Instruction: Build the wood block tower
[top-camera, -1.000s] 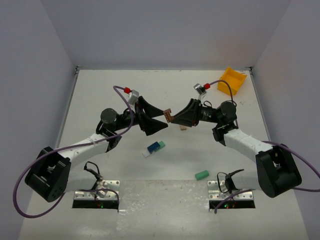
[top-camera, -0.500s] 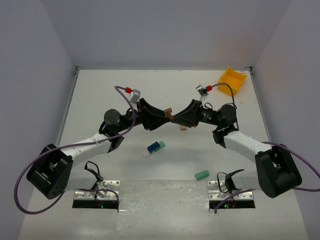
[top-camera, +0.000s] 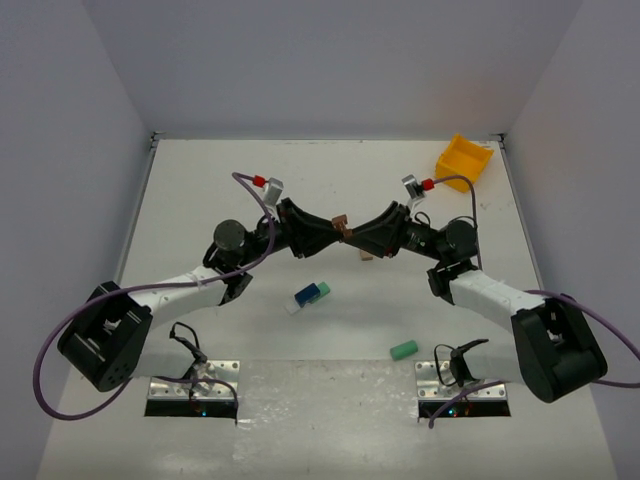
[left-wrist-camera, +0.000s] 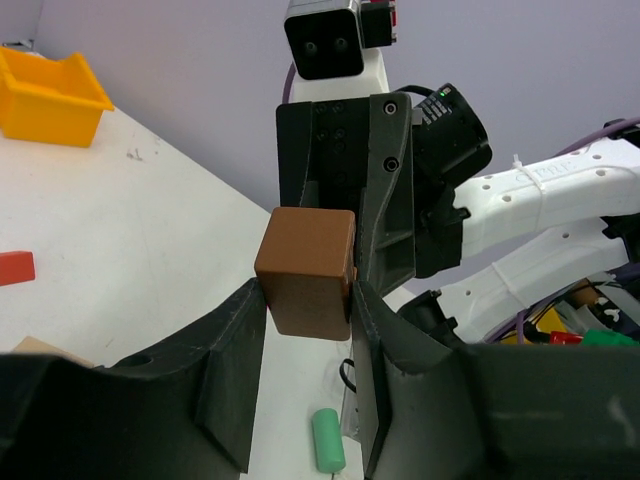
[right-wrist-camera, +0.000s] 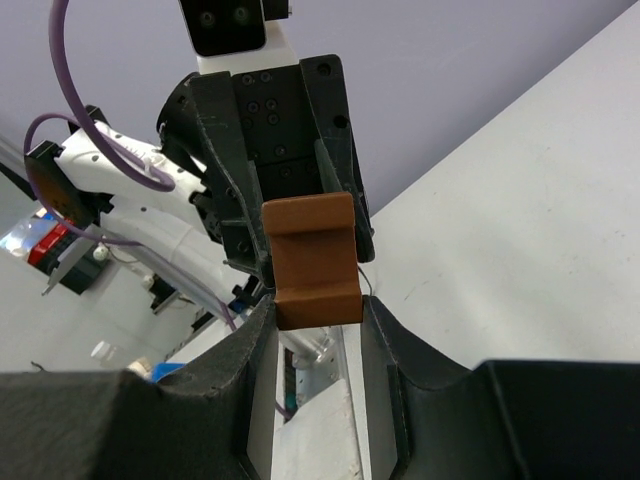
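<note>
Where the two arms meet above the middle of the desk (top-camera: 200, 180), the left gripper (left-wrist-camera: 305, 300) and the right gripper (right-wrist-camera: 312, 305) both clamp one brown block (top-camera: 342, 226) in mid-air, the white-blue-teal blocks (top-camera: 311, 295) lying on the desk nearby.

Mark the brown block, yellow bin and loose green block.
brown block (left-wrist-camera: 308, 268): left wrist view, centre of its front face.
yellow bin (top-camera: 467, 160): top external view, bare inner floor.
green block (top-camera: 403, 349): top external view, its top face.
</note>
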